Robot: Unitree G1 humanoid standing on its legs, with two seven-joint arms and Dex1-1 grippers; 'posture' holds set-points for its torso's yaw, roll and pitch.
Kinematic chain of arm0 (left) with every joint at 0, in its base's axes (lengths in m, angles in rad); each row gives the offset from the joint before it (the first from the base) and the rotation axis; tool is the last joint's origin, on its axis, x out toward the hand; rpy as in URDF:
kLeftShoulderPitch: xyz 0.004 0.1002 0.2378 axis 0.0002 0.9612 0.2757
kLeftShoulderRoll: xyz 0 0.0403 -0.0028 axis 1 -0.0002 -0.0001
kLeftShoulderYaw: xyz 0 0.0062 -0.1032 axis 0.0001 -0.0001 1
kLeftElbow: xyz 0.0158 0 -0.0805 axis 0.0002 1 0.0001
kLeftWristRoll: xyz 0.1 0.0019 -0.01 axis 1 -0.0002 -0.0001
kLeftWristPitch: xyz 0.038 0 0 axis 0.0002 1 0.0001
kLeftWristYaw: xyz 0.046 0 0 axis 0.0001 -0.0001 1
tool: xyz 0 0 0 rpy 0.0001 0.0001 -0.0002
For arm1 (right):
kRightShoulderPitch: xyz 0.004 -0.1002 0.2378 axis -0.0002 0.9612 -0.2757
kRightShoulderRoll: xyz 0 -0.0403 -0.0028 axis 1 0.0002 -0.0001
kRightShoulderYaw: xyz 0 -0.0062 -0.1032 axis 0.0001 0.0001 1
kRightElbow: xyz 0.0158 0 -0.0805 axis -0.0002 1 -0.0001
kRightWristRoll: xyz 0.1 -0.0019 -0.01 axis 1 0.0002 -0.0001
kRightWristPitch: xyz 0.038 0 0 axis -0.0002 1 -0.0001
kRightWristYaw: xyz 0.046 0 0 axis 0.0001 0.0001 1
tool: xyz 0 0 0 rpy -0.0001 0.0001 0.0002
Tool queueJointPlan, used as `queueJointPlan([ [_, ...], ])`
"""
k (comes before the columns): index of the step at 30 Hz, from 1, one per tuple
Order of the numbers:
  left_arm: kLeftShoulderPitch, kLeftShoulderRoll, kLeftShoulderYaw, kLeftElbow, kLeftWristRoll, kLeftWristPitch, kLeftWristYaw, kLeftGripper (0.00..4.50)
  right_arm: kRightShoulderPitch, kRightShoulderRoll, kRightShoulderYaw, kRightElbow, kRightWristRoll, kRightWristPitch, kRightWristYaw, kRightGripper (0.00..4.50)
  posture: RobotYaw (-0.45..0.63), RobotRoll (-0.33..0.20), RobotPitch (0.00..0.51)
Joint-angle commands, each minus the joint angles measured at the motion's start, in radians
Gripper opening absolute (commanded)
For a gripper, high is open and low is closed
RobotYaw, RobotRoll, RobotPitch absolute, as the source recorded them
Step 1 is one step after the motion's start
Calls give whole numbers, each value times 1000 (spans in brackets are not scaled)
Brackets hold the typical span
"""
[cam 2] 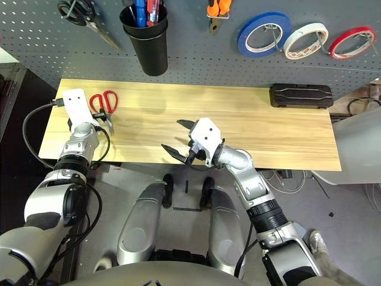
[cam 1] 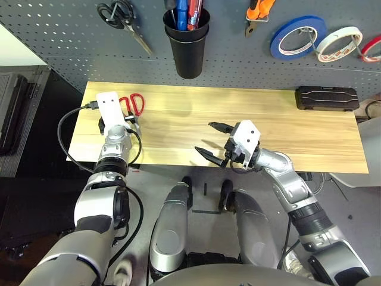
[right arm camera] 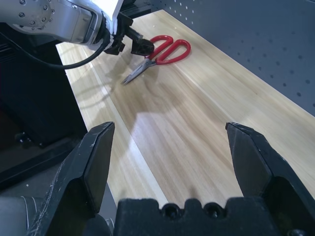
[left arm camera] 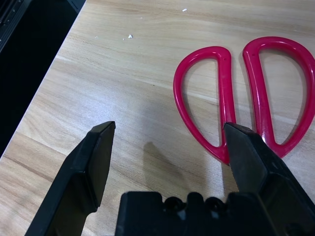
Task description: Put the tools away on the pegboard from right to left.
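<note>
The red-handled scissors (cam 1: 134,105) lay flat on the wooden tabletop (cam 1: 178,125) near its far left corner, handle loops toward the pegboard (cam 1: 59,36) and blades pointing back toward the robot. The left gripper (left arm camera: 170,142) hovered low over them with its jaws spread wide; in the left wrist view one fingertip (left arm camera: 246,147) stood just above the junction of the two red loops, the other (left arm camera: 98,147) over bare wood beside them, and whether either touched the scissors could not be told. The right gripper (cam 1: 215,142) hung above the middle of the tabletop near its front edge, jaws likewise spread and holding nothing, well apart from the scissors. On the pegboard, the white tape ring (cam 1: 338,43) hung between a blue tape ring (cam 1: 297,36) and a red tape ring (cam 1: 372,49), the orange-and-black-handled pliers (cam 1: 259,13) hung just left of the blue ring, and a black cup (cam 1: 187,44) held several handles. Black-handled scissors (cam 1: 122,21) hung at the upper left. A black case (cam 1: 327,98) sat on the tabletop at the far right.
</note>
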Motion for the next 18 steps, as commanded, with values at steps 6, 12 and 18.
queueJointPlan([
  [6, 72, -58, -28, -3, 4, 91, -9, 2420, 20, -15, -4, -27, 3, 19, -9, 4500, 165, 0, 434],
  [12, 203, -155, -64, -250, 3, 213, 1, 29, -3, -15, -9, 8, 1, 1, -9, 4500, 176, 0, 428],
  [18, 387, -246, -100, -605, 9, 407, 21, 29, -26, -11, -13, 41, -1, -15, -8, 4500, 192, 0, 420],
])
